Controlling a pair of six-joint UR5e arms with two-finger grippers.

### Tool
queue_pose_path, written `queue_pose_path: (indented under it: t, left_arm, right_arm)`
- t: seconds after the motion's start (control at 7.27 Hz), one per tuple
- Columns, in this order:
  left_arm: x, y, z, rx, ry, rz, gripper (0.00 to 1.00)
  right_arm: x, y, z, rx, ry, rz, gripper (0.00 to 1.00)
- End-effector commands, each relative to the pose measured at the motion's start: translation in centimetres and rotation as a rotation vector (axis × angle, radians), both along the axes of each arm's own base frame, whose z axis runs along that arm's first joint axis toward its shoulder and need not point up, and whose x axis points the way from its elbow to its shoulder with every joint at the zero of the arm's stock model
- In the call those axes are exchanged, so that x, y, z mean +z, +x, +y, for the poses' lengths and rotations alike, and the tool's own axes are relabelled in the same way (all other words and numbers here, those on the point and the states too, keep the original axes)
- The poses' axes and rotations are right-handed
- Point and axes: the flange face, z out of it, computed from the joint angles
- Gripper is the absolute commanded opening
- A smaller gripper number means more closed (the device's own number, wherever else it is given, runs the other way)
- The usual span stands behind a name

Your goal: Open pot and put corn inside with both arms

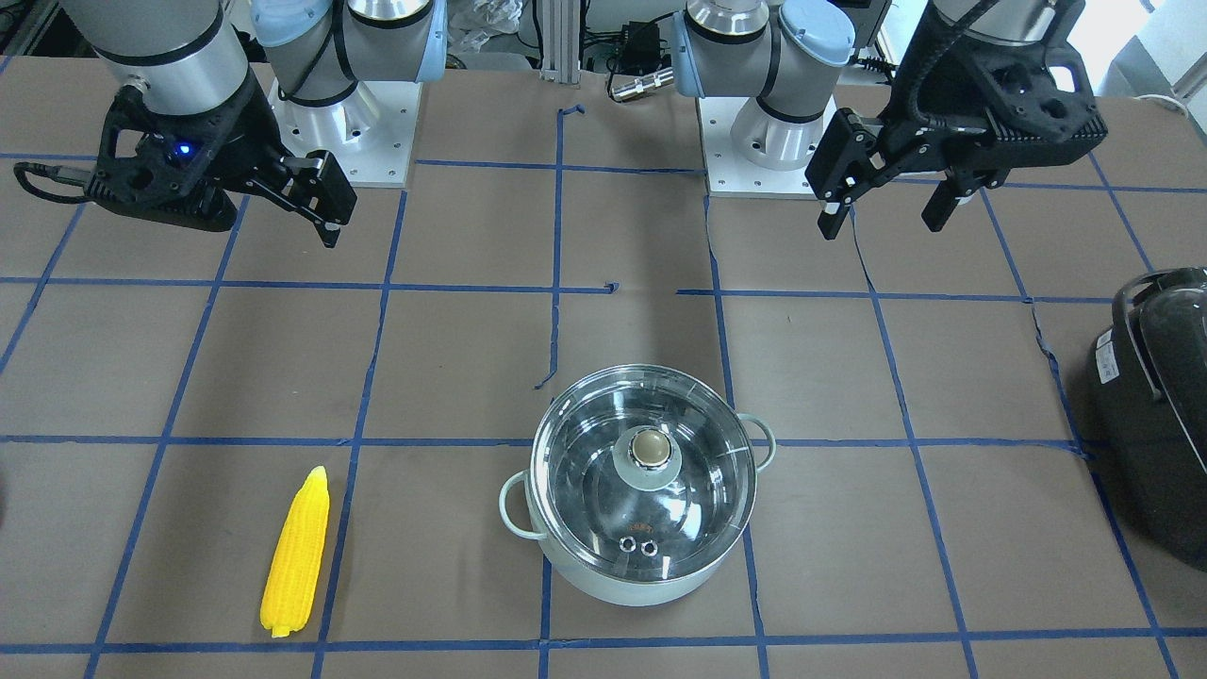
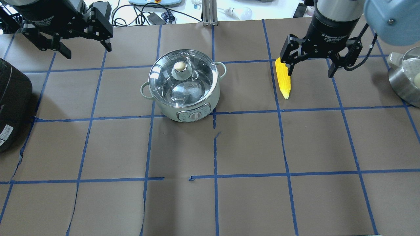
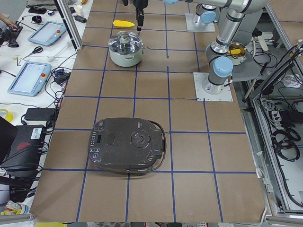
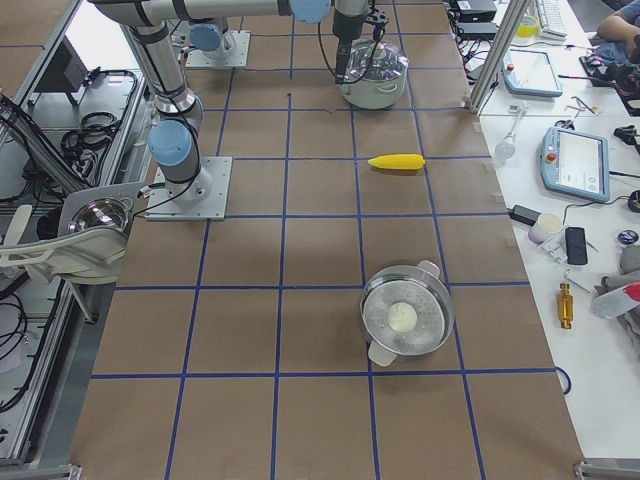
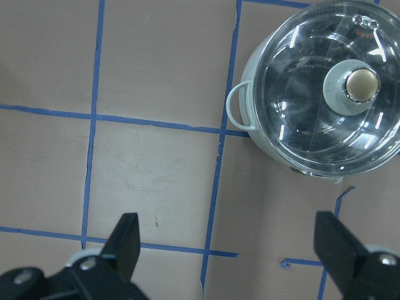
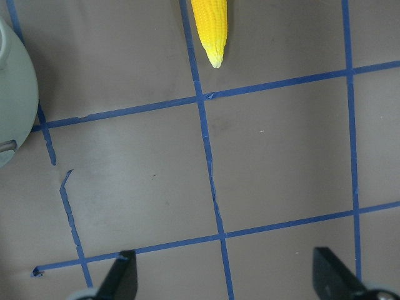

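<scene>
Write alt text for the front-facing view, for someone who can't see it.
A pale green pot, glass lid on, sits on a brown table taped in blue squares; a yellow corn cob lies apart from it, on the robot's right. The left gripper and right gripper hover empty near the arm bases. A black appliance shows at one edge.

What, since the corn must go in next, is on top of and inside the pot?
A clear glass lid with a round knob covers the pot. Through it only the shiny steel interior shows; glare hides parts of the bottom. The corn lies outside it.
</scene>
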Motion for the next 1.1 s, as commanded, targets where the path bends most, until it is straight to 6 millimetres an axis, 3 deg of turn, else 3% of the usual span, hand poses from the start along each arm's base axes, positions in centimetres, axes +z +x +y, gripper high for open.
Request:
queue_pose_path:
  t: [0.0,0.28,0.41,0.55,0.69,0.96]
  left_arm:
    - [-2.9,-4.2,-4.3,-0.014,-0.009,0.037,1.0]
    - [-10.8,-9.0,-10.3,-0.029,-0.036,0.086,0.98]
    - [-16.0,-11.7,-11.6,-0.054,0.026,0.07,0.98]
    - [-18.6,-14.1,-12.0,-0.066,0.036,0.071,0.98]
    - [-19.5,-14.8,-12.2,-0.073,0.051,0.082,0.98]
    - [-19.3,-15.3,-11.6,-0.083,0.05,0.074,0.97]
  right_arm:
    - [-0.1,0.0,0.3,0.002,0.03,0.0,1.0]
    - [0.4,0.0,0.2,0.002,0.016,-0.002,1.0]
    - [0.4,-0.1,0.1,0.001,0.011,-0.001,1.0]
    - [0.3,-0.3,0.0,-0.001,0.013,0.012,1.0]
    - [0.1,-0.5,-0.1,-0.004,0.014,0.012,1.0]
    - [-0.4,-0.8,-0.2,-0.009,0.023,0.009,1.0]
